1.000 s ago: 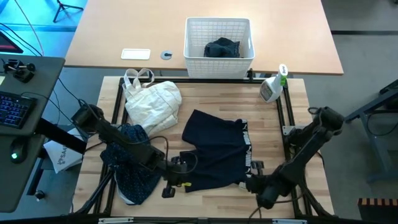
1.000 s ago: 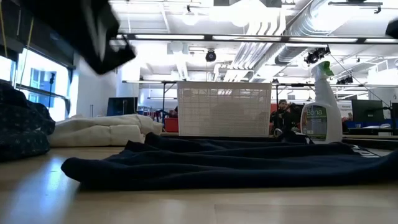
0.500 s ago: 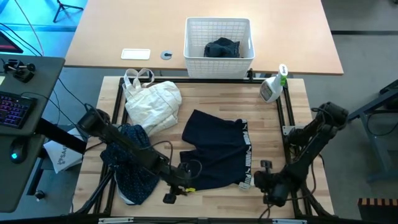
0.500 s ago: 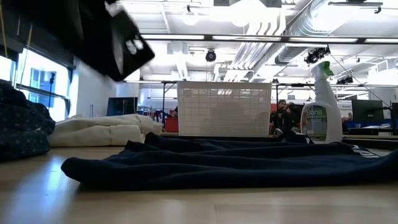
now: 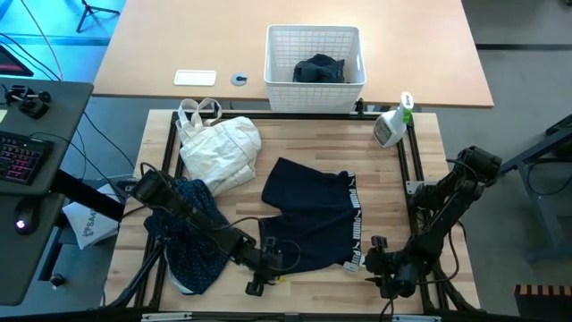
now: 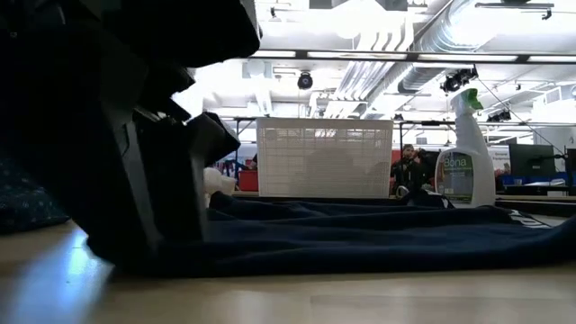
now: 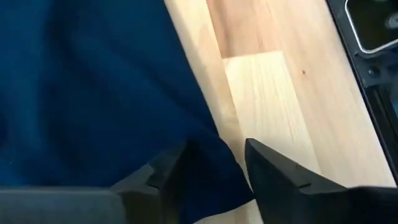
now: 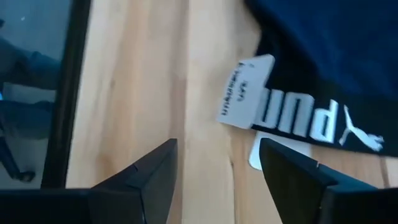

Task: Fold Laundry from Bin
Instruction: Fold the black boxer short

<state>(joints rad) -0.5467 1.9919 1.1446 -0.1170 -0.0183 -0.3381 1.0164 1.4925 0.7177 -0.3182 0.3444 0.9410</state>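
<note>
Both arms are down at the near edge of the dark navy shorts (image 5: 308,224), which lie spread flat on the table (image 5: 429,152) in front of the bin (image 5: 315,82). The left gripper (image 5: 262,268) sits at the shorts' near corner on the cloth-bag side, fingers (image 7: 273,171) parted, with the corner of the fabric lying between them but not pinched. The right gripper (image 5: 382,266) is just off the opposite near corner, by the white-lettered waistband (image 8: 317,121), fingers (image 8: 155,171) spread and holding nothing. One more dark garment (image 5: 319,69) waits in the bin, and the dotted navy shirt (image 5: 192,237) is heaped beside the shorts. This fabric looks light, limp and likely to slide on the wood; I'd pinch it at the corners or the firmer waistband.
</note>
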